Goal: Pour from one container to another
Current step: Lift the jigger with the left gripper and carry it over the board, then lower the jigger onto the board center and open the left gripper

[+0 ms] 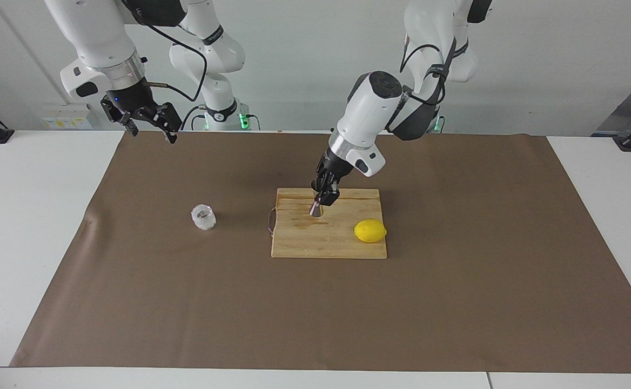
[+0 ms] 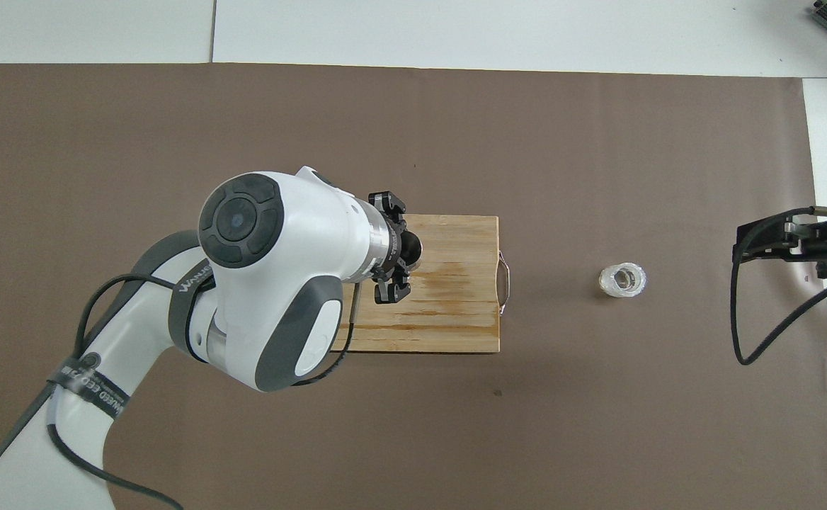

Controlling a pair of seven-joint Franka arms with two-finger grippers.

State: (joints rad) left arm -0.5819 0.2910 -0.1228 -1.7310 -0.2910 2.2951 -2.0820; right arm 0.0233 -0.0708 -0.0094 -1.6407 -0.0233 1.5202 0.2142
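Left hand [image 1: 323, 201] gripping jigger [image 1: 316, 209], cutting board [image 1: 348, 246]

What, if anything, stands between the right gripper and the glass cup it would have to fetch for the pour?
Nothing visible. The glass cup stands alone on the brown mat toward the right arm's end, while the right gripper hangs raised over the mat's edge. The left gripper is at the jigger on the cutting board.

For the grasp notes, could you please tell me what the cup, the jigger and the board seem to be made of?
The cup looks like clear glass: see-through, with a faceted, glinting wall. The jigger, at the left gripper, seems to be silver metal with a dull shine. The cutting board looks like pale wood, possibly bamboo, with straight grain and a matte face.
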